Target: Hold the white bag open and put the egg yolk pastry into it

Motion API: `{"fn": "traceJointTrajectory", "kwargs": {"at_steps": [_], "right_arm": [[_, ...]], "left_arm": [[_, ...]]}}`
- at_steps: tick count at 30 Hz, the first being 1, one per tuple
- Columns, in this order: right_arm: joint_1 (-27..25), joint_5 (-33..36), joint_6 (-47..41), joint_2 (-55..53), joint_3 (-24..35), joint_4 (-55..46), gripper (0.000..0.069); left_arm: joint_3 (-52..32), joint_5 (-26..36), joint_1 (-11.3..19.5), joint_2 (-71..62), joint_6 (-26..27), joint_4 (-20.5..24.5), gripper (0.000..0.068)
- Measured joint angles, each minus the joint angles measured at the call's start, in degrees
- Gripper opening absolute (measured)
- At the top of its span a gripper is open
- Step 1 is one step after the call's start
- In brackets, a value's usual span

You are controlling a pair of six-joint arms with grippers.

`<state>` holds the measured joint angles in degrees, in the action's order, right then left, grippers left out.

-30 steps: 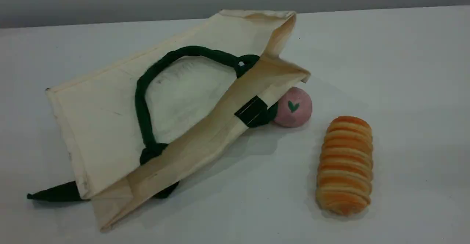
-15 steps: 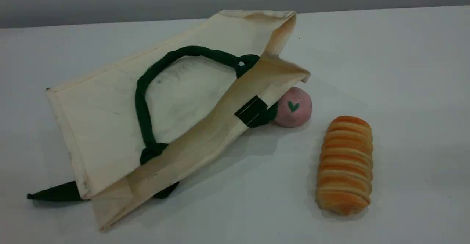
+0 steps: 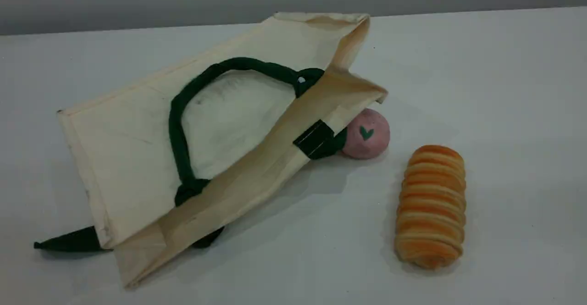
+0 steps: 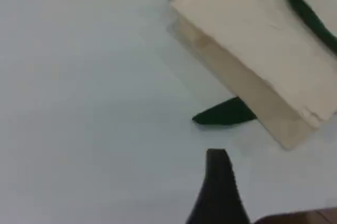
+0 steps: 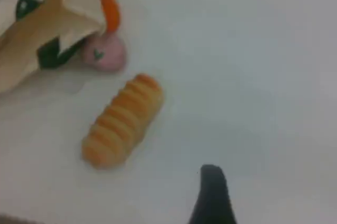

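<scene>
On the white table [image 3: 504,89] the white bag [image 3: 137,149] lies flat on its side, with the mouth turned to the right and only a little open. One dark green handle [image 3: 176,126] curves over its upper face, and a green strap end [image 3: 69,241] sticks out from under the lower left corner. A pink ball [image 3: 369,135] with a green leaf mark sits just at the mouth, touching the cloth. A ridged orange-brown bread roll [image 3: 431,206] lies apart from it, more to the right.

The egg yolk pastry I cannot find in any view, so where it is I cannot tell. The right wrist view shows something orange [image 5: 109,13] at the mouth of the bag, too blurred to name.

Both arms are outside the scene view. The left gripper [image 4: 217,163] hangs above bare table, near the strap end and the bottom corner of the bag, touching nothing. The right gripper [image 5: 211,179] hangs above bare table beside the roll, well away from the bag. Both have their jaws spread and carry nothing.
</scene>
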<state>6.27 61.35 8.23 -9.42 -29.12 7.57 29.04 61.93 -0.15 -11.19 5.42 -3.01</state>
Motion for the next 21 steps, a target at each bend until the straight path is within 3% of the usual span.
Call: {"fn": "traceJointTrajectory", "kwargs": {"at_steps": [6, 21], "right_arm": [[-1.8, 0.2, 0.0, 9.1, 0.0, 0.0, 0.0482], [-4.8, 0.0, -0.1, 9.4, 0.0, 0.0, 0.0482]], "left_arm": [[0.0, 0.0, 1.3, 2.9, 0.0, 0.0, 0.0484], [0.0, 0.0, -0.7, 8.3, 0.1, -0.1, 0.0484]]}}
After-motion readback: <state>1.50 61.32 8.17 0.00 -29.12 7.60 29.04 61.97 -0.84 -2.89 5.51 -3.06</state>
